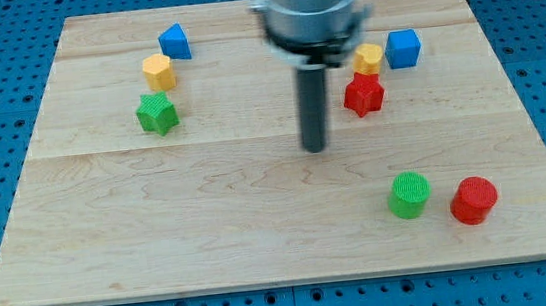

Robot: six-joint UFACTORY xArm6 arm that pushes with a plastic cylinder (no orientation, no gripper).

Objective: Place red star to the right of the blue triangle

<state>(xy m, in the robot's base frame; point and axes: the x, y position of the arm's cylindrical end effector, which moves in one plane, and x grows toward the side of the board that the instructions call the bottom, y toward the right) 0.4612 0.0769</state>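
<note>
The red star (pixel 363 94) lies on the wooden board at the view's upper right. The blue triangle (pixel 175 42) lies at the view's upper left. My tip (pixel 316 150) is moving low over the board near the middle, a little to the left of and below the red star, not touching it. The blue triangle is far to the upper left of the tip.
A yellow hexagon (pixel 158 72) and a green star (pixel 157 114) sit below the blue triangle. A yellow block (pixel 369 59) and a blue cube (pixel 403 48) sit just above the red star. A green cylinder (pixel 409 195) and a red cylinder (pixel 473 200) lie at the lower right.
</note>
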